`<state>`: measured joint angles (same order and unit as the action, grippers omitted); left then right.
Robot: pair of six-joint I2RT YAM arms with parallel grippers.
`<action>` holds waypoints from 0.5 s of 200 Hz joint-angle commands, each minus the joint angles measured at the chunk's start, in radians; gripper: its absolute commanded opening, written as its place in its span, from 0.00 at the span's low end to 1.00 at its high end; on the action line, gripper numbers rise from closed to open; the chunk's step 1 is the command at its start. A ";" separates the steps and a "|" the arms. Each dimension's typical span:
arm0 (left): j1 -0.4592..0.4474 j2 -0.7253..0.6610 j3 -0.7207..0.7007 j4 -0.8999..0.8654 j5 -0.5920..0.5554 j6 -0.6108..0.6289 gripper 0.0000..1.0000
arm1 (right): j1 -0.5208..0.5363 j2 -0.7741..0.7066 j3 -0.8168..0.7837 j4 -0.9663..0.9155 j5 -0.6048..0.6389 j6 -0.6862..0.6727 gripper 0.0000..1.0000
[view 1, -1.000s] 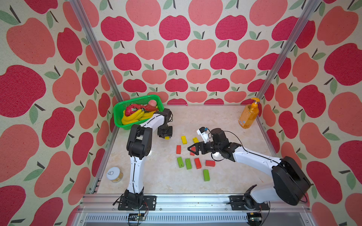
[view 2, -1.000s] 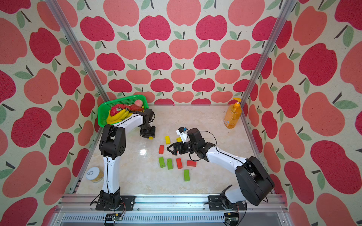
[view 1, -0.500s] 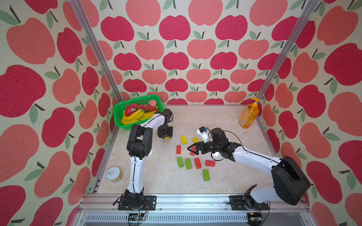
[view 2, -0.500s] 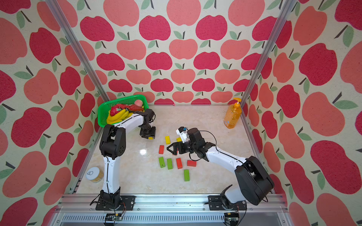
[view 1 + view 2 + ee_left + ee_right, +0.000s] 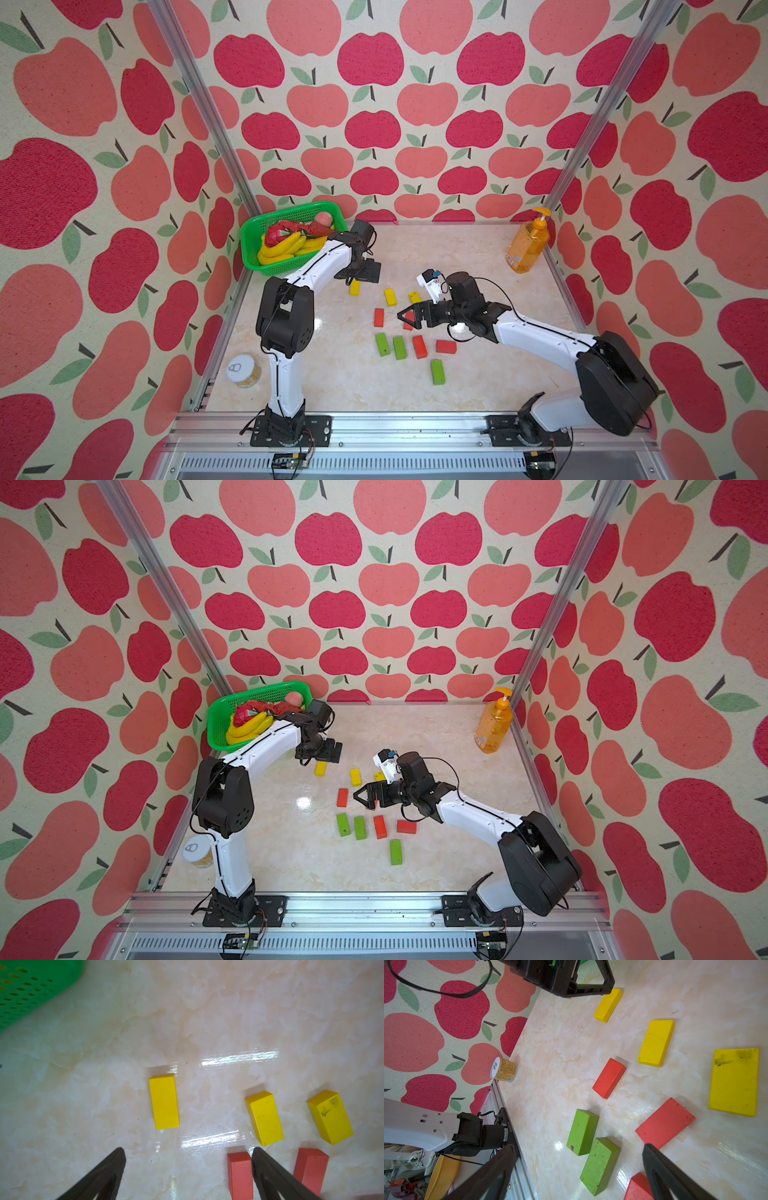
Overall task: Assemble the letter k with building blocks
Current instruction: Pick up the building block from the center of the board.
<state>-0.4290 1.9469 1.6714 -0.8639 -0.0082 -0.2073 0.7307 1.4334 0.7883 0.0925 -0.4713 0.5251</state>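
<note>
Marble-look desk [image 5: 345, 386], apple-print walls [image 5: 374, 124]; building blocks [image 5: 399, 347] lie loose mid-desk, nothing assembled yet: 3 yel in a ragged row, reds + greens beside them. L hand [image 5: 188, 1150] is spread wide w/ nothing in it, and the yellow brick [image 5: 164, 1102] nearest the green basket [image 5: 248, 249] lies flat just ahead of its tips, not touching, long axis running straight away from the hand, so I judge the jaws would close across its short width; L arm [image 5: 316, 266] is clearly the nearer one. R hand [image 5: 405, 319] likewise spread + empty, a red brick [image 5: 664, 1122] just ahead of its tips.
</note>
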 commanded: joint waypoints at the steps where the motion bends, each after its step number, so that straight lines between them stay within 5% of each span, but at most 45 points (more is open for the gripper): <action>1: -0.050 -0.081 -0.059 0.057 -0.037 0.028 0.98 | 0.020 -0.012 0.020 -0.008 0.009 -0.013 0.99; 43: -0.083 -0.184 -0.166 0.131 0.042 -0.106 0.98 | 0.030 -0.057 -0.017 0.009 0.058 -0.015 0.99; 100: -0.113 -0.127 -0.211 0.147 0.142 -0.275 0.96 | 0.030 -0.121 -0.075 0.007 0.091 -0.042 0.99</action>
<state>-0.5220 1.7893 1.4738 -0.7372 0.0982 -0.3908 0.7555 1.3457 0.7570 0.0971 -0.4095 0.5137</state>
